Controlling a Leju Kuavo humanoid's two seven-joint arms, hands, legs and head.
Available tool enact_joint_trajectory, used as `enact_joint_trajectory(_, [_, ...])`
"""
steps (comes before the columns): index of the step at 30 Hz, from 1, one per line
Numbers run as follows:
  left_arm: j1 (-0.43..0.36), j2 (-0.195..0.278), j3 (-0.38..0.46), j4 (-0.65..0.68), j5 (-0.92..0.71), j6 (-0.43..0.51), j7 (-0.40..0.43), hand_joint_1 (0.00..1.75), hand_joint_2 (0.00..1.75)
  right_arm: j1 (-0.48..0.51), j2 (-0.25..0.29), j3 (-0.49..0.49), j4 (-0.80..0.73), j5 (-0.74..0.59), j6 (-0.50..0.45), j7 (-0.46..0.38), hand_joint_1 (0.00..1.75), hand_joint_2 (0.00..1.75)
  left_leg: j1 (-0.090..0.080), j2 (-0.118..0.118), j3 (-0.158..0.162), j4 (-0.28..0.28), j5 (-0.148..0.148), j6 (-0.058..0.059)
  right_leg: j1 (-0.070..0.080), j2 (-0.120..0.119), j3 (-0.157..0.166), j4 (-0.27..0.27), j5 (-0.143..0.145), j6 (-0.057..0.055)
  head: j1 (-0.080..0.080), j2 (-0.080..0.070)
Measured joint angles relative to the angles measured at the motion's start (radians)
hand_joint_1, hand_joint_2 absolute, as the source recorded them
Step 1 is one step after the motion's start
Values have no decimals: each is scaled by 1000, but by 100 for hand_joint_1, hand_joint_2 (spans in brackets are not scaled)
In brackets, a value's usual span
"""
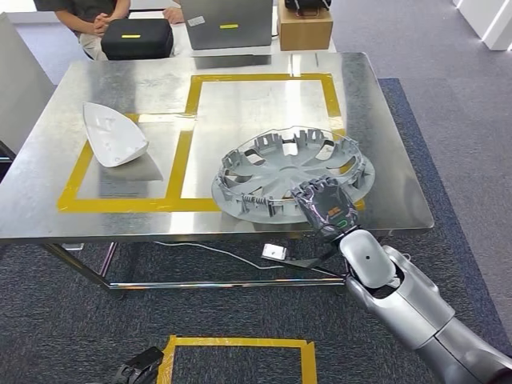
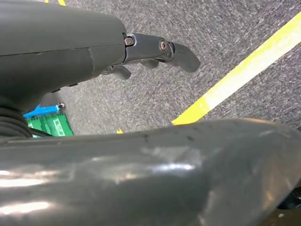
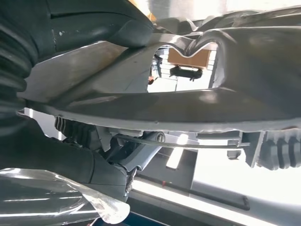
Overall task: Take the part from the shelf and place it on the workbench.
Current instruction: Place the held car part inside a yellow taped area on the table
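A silver wheel cover (image 1: 284, 172) lies inside-up on the steel workbench (image 1: 242, 104), over the near right corner of the larger yellow-taped square. My right hand (image 1: 324, 206) grips its near rim at the table's front edge. In the right wrist view the thumb (image 3: 99, 23) lies over the cover's rim (image 3: 213, 103) and darker fingers curl beneath it. A white shell-shaped part (image 1: 114, 134) rests in the left taped square. My left hand (image 1: 140, 368) hangs low by the floor; its fingers (image 2: 152, 49) are stretched out over the carpet and hold nothing.
A person sits at the table's far side behind a black case (image 1: 136, 38), a laptop (image 1: 226, 22) and a cardboard box (image 1: 305, 28). A yellow tape square (image 1: 242, 356) marks the carpet near my feet. A cable runs under the table.
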Motion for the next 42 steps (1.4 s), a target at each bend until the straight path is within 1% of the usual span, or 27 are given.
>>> enact_joint_trajectory(15, [0,0,0,0,0,1,1,0,0,-13,10,-1,27,-1,1,-1,175,175,-2,-2,-2,2,-1,1,-2,-1,0,0,1,2,0,0])
enact_joint_trajectory(19, [1,0,0,0,-4,1,2,0,0,-19,11,-1,33,-30,32,-12,175,175,-2,-2,-2,2,-1,1,-2,-1,0,0,1,2,0,0])
enact_joint_trajectory(22, [2,0,0,0,-12,3,5,0,0,-36,12,-3,50,-86,75,-34,175,175,-2,-2,-2,2,-1,1,-2,-1,0,0,1,2,0,0])
enact_joint_trajectory(27, [6,0,0,0,-24,16,10,0,0,-86,19,-11,101,-144,116,-51,175,175,-2,-2,-2,2,-1,1,-2,-1,0,0,1,2,0,0])
enact_joint_trajectory(34, [11,-1,2,0,-47,14,10,0,0,-147,29,-31,177,-140,126,-56,175,175,-2,-2,-2,3,0,1,-2,-2,0,0,2,2,0,0])
enact_joint_trajectory(42, [12,-3,9,0,-57,26,8,0,0,-169,38,-49,237,-145,132,-35,175,175,-2,-2,-2,3,-1,1,-2,-2,0,0,1,2,0,0])
